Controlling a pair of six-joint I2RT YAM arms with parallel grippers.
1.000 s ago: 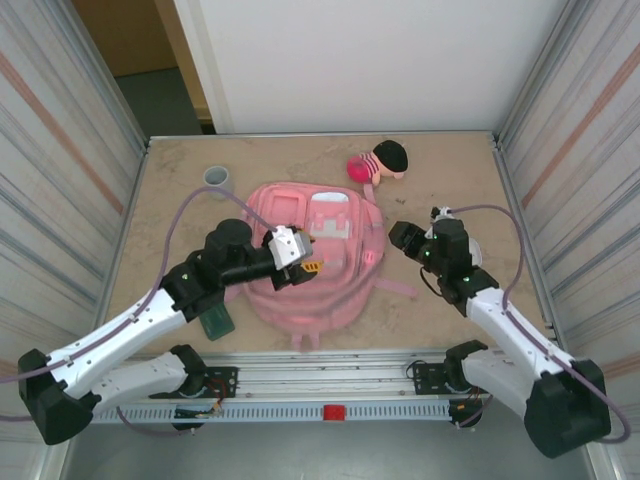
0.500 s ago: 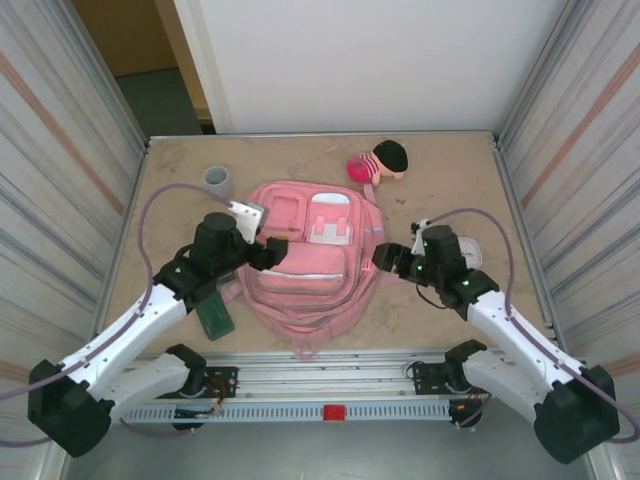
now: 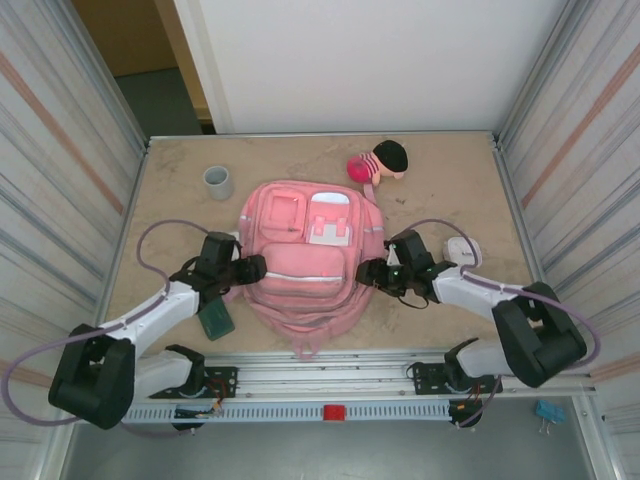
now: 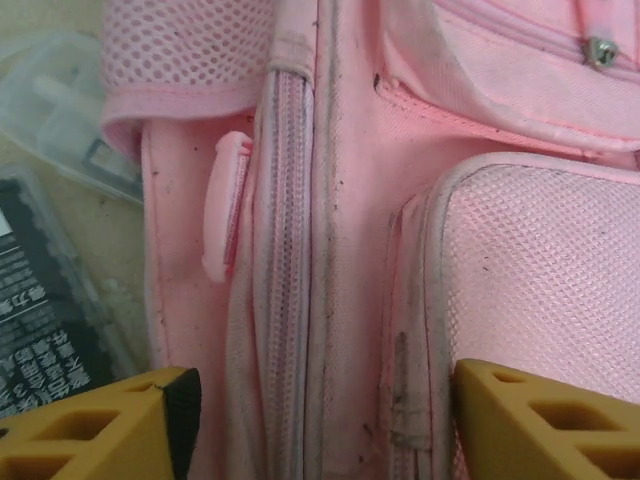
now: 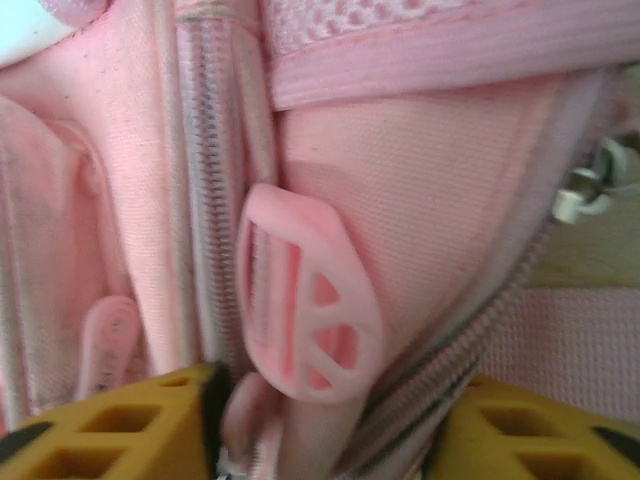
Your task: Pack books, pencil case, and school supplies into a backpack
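Left claw (image 3: pixel 253 268), right claw (image 3: pixel 366 272) lowered against backpack (image 3: pixel 305 295) sides.

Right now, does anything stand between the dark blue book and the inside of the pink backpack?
Yes. On the large pink fabric backpack, the side zipper next to the thin dark blue book looks shut, so no opening shows there.

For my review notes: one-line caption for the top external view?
The left gripper and right gripper at opposite sides of the pink backpack.
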